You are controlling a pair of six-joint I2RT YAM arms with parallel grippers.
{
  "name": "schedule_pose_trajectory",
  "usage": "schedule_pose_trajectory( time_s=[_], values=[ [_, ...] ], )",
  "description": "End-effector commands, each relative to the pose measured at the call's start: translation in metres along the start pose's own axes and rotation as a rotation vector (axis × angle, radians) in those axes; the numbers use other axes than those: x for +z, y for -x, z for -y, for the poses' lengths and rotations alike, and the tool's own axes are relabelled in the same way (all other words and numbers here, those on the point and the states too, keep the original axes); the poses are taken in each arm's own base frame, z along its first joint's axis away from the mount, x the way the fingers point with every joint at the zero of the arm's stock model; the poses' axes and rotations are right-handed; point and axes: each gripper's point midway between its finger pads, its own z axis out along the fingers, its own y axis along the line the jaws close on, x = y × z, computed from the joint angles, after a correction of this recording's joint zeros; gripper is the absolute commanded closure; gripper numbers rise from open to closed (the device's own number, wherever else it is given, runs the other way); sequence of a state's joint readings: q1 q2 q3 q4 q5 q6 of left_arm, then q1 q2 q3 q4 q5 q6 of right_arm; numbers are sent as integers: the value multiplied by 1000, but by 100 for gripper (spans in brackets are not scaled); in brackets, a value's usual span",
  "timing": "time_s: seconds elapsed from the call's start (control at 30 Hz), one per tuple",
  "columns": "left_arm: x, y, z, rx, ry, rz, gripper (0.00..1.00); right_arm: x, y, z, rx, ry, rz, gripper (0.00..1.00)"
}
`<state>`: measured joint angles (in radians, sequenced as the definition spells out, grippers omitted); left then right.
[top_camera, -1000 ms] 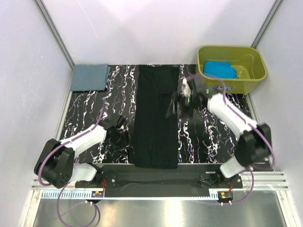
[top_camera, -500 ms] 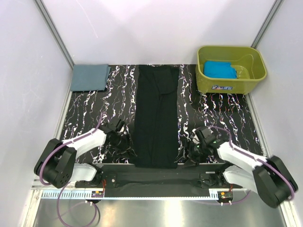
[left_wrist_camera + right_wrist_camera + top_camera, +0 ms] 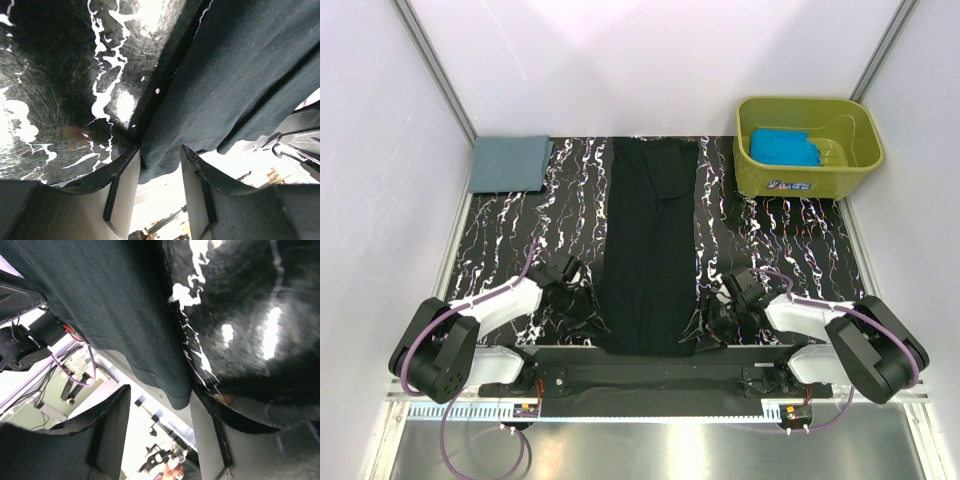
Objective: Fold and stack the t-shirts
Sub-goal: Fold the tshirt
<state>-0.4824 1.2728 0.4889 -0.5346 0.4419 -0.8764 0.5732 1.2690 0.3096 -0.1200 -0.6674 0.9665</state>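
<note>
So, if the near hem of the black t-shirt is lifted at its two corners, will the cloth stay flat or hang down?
Probably floppy: the hem of the black t-shirt hangs limp past the edge of the table, so the middle would likely sag between the corners. It looks thin, so probably light. Its folded layers may slip apart.

Note the long black t-shirt (image 3: 650, 245): soft, matt, finely knit cloth. Beneath it you see the black white-veined marbled table (image 3: 770, 250), smooth and glossy, mirroring lamp glare. The olive-green tub (image 3: 830, 180) is shiny moulded plastic. The slate grey-blue t-shirt (image 3: 508, 163) and turquoise t-shirt (image 3: 785, 148) are matt cloth.
</note>
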Motion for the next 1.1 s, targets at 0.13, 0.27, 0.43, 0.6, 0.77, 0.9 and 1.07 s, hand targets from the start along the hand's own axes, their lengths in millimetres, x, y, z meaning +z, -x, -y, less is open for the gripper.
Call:
schedule_pose_trajectory(
  time_s=[0.13, 0.27, 0.43, 0.6, 0.77, 0.9, 1.07],
  values=[
    [14, -10, -52, -38, 187, 2, 57, 9, 23, -1, -33, 17, 120, 55],
    [15, -16, -52, -21, 191, -11, 70, 6, 22, 3, -18, 5, 137, 93],
    [18, -27, -39, 24, 158, -31, 94, -8, 16, 19, 34, -75, 186, 100],
    [14, -36, -20, 28, 87, -27, 100, -27, 7, 14, 33, -65, 226, 100],
    [-9, -31, 18, 32, -65, 42, 100, -46, 15, -12, -11, -54, 267, 100],
    [-40, 2, 61, 25, -164, 137, 100, -61, 45, -38, -20, -53, 283, 100],
    [-59, 63, 89, -9, -193, 179, 100, -74, 117, -74, -86, -64, 303, 100]
  ],
)
